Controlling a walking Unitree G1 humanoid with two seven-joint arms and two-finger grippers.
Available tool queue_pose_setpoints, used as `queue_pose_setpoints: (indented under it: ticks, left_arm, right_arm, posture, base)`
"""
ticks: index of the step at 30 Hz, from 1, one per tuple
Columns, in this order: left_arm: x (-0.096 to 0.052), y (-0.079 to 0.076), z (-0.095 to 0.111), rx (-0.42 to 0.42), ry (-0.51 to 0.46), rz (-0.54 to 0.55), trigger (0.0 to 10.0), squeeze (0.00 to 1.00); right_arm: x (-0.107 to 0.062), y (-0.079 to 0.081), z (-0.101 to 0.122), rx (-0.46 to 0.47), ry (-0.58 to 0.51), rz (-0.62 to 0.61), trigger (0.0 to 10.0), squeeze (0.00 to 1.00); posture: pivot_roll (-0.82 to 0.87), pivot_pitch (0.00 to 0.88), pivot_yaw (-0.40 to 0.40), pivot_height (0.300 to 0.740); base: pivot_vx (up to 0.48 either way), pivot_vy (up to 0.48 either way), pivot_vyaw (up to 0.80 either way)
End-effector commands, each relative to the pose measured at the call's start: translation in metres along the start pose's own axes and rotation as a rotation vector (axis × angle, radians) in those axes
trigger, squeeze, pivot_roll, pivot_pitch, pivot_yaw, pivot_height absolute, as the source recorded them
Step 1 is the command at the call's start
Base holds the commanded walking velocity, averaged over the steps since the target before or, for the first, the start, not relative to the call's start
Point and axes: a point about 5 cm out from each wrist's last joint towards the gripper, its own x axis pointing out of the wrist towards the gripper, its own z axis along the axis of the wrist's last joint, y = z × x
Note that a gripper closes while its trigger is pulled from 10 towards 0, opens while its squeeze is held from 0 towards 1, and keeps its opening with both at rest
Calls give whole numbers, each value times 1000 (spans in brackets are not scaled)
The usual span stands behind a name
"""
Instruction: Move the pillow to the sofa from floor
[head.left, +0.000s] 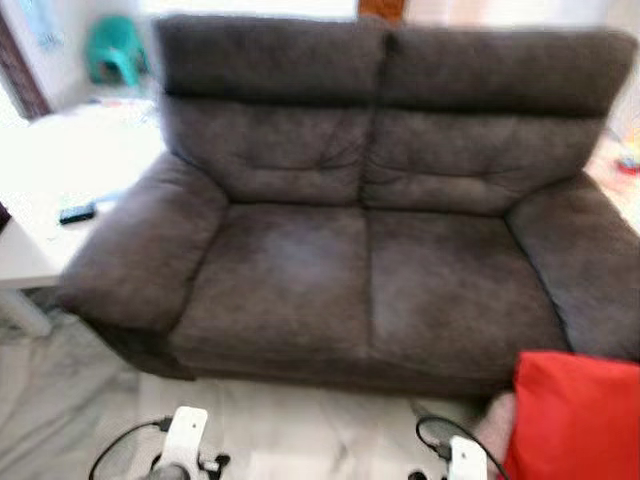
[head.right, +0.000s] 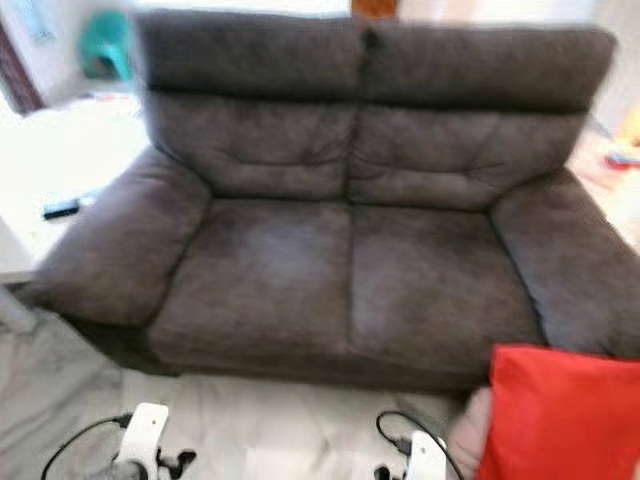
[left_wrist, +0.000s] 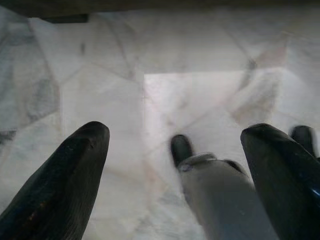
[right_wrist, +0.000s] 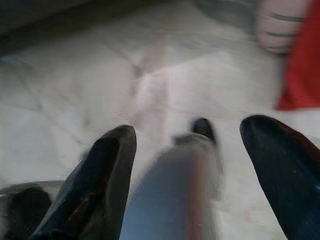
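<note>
Red pillow (head.left: 575, 415) at lower right, on pale floor (head.left: 300, 425) before empty sofa (head.left: 370, 270). Left gripper (left_wrist: 175, 150) and right gripper (right_wrist: 187, 145) high over floor, both jaws wide.

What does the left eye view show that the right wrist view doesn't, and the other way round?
Left eye view alone: the grey sofa's seat and back, a white table on the robot's left, a teal stool behind it. Right wrist view alone: the right gripper, open, fingers pointing at the floor. Both share the red pillow and pale marble floor.
</note>
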Motion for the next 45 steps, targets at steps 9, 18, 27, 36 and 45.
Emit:
queue_pose_setpoints:
  ticks: [9, 18, 27, 36, 45]
  left_arm:
    - [-1, 4, -4, 8, 19, 8, 10000, 0]
    - [-1, 2, -4, 0, 14, 4, 10000, 0]
    - [-1, 1, -4, -9, 12, 7, 10000, 0]
    - [-1, 1, -5, -22, 14, 10, 10000, 0]
    - [-1, 2, -5, -29, 11, 15, 10000, 0]
  right_arm:
    - [1, 3, 5, -29, -8, 16, 10000, 0]
    - [1, 2, 5, -49, -4, 20, 10000, 0]
    - [1, 2, 5, -63, -3, 25, 10000, 0]
    - [1, 3, 6, -73, -1, 32, 10000, 0]
    - [1, 3, 6, -82, 0, 34, 10000, 0]
  posture:
    - [-35, 0, -14, 740]
    - [-37, 0, -18, 740]
    - [-36, 0, -21, 740]
    - [-32, 0, -23, 740]
    - [-31, 0, -23, 740]
  base:
    - [0, -101, -624]
    - [0, 0, -721]
    - [0, 0, -719]
    - [0, 0, -719]
    - [0, 0, -719]
